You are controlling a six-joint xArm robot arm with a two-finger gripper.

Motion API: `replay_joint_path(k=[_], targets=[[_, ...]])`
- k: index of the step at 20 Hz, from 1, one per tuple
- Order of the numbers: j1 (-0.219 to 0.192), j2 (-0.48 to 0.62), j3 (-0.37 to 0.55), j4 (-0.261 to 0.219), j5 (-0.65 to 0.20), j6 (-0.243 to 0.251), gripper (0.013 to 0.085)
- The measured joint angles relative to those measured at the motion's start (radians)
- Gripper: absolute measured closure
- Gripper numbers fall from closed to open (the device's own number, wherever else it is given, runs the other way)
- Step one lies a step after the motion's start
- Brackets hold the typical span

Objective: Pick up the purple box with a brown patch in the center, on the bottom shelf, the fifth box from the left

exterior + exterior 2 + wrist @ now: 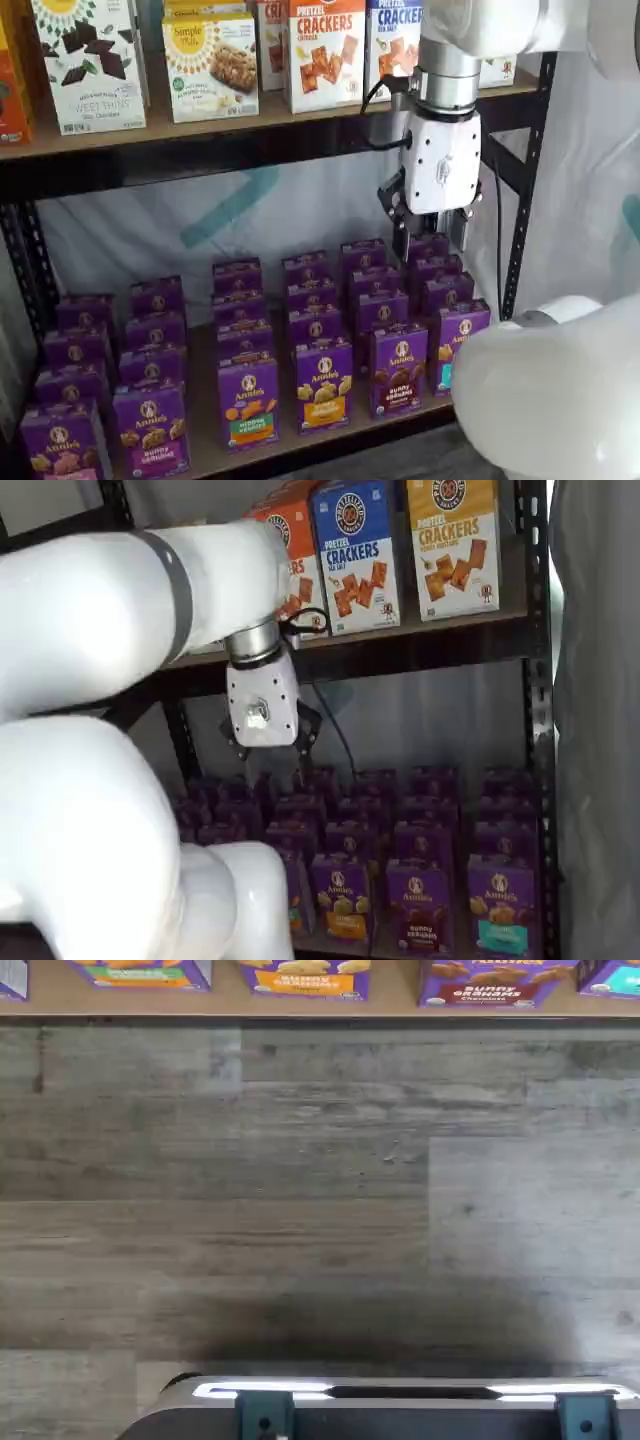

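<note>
The purple box (pixel 398 368) stands upright in the front row of the bottom shelf (pixel 300 448), with brown crackers and a brown label band. It also shows in a shelf view (pixel 418 905) and, cut off, in the wrist view (pixel 490 985). An identical column of cartons stands behind it. My gripper (pixel 432 238) hangs from the white arm, well above the box and apart from it. Its two black fingers (pixel 402 238) show a gap with nothing in it. The gripper also shows in a shelf view (pixel 272 752), high above the purple cartons.
Purple cartons with yellow (pixel 323 385), orange (pixel 248 402) and teal (pixel 455 345) labels flank the box. An upper shelf (pixel 250 130) carries big cracker boxes. A black rack post (pixel 525 200) stands at the right. Grey wood floor (pixel 320 1180) lies before the shelf. A dark mount (pixel 400 1415) shows in the wrist view.
</note>
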Motion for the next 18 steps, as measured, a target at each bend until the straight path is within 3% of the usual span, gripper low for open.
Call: replay_joint_path(k=[8, 18], targets=[[0.006, 0.002, 0.008, -0.006, -0.020, 0.007, 0.0130], [0.010, 0.046, 0.057, -0.053, -0.121, 0.021, 0.0130]])
